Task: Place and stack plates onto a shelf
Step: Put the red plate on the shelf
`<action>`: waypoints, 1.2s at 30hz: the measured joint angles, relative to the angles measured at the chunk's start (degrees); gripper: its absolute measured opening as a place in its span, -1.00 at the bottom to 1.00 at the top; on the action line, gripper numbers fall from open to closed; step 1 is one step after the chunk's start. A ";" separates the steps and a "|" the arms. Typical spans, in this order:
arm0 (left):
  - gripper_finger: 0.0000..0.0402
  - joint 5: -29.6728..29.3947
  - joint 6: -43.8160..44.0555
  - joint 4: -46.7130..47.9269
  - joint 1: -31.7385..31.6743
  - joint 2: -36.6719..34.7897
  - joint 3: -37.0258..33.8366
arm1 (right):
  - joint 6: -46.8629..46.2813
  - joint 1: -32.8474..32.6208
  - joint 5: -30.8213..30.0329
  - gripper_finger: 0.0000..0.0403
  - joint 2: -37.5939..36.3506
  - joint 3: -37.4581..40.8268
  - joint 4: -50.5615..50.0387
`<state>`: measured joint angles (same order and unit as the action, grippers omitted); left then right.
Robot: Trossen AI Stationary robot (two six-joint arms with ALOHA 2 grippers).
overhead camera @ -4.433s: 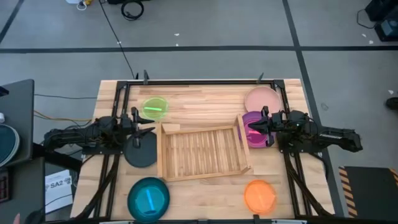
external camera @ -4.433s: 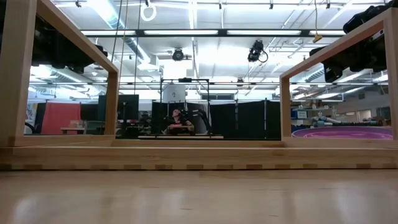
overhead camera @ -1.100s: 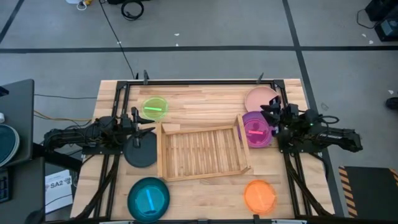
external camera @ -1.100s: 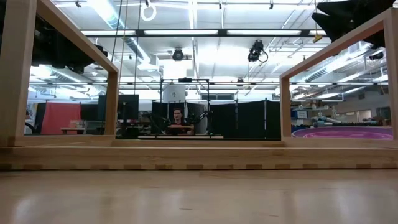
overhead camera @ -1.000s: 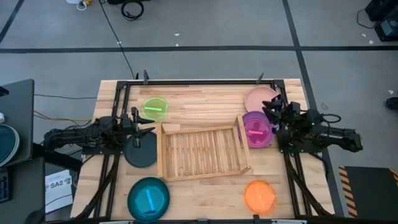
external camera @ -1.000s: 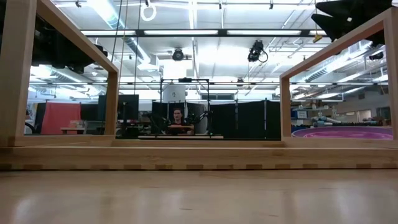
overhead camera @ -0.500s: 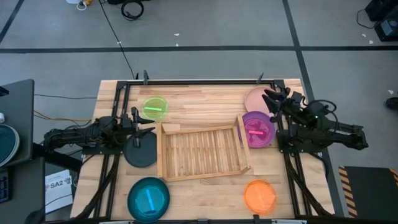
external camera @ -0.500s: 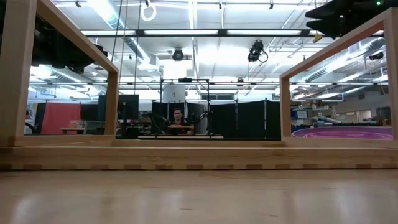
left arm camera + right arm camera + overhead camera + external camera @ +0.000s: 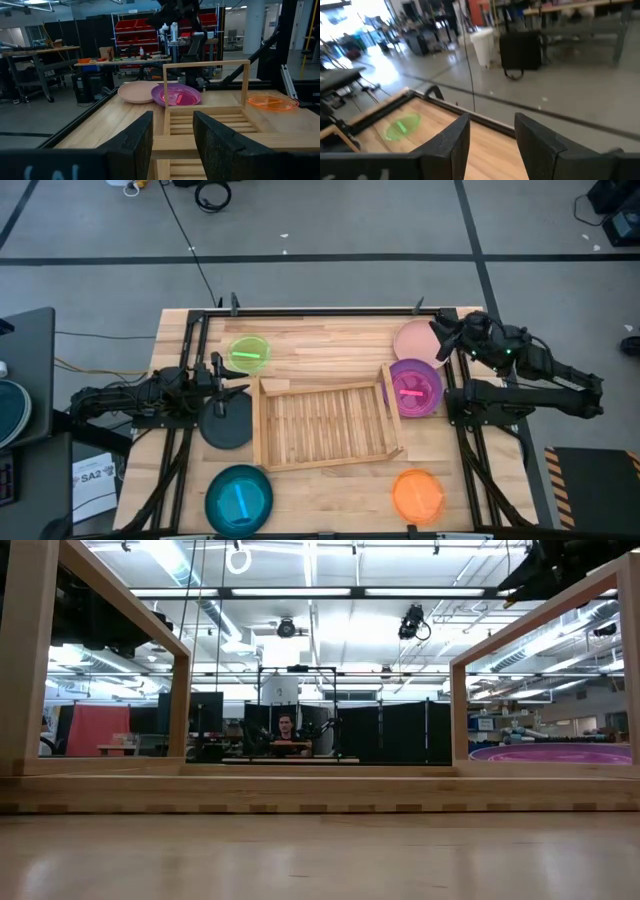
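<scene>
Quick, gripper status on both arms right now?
Left gripper: open, empty, beside the shelf.
Right gripper: open, empty, raised by the pink plate.

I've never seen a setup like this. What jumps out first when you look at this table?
Bright plates ring an empty wooden shelf at the table's centre: a lime green plate and a teal plate on the left side, a purple plate and an orange plate on the right. The right gripper hovers open at a pink plate in the far right corner.
</scene>
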<state>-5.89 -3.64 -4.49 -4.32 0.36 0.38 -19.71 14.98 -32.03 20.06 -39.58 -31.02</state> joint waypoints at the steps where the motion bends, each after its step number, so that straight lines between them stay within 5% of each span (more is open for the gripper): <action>1: -0.27 -0.02 0.00 0.00 0.00 0.00 0.00 | -0.69 0.56 0.22 -0.20 0.94 -0.87 -1.28; 12: -0.27 -0.02 -0.02 0.00 -0.02 0.00 0.00 | -3.05 10.77 15.84 -0.20 16.00 -8.28 -17.29; 22: -0.27 -0.02 0.00 0.00 -0.01 0.00 0.00 | 7.97 22.16 33.22 -0.20 29.25 -9.89 -26.84; 36: -0.27 0.00 0.02 0.00 0.00 0.00 -0.02 | 21.81 28.42 38.51 -0.20 42.63 -9.89 -26.74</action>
<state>-5.89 -3.62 -4.49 -4.32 0.36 0.36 2.10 43.40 6.48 62.69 -49.47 -57.75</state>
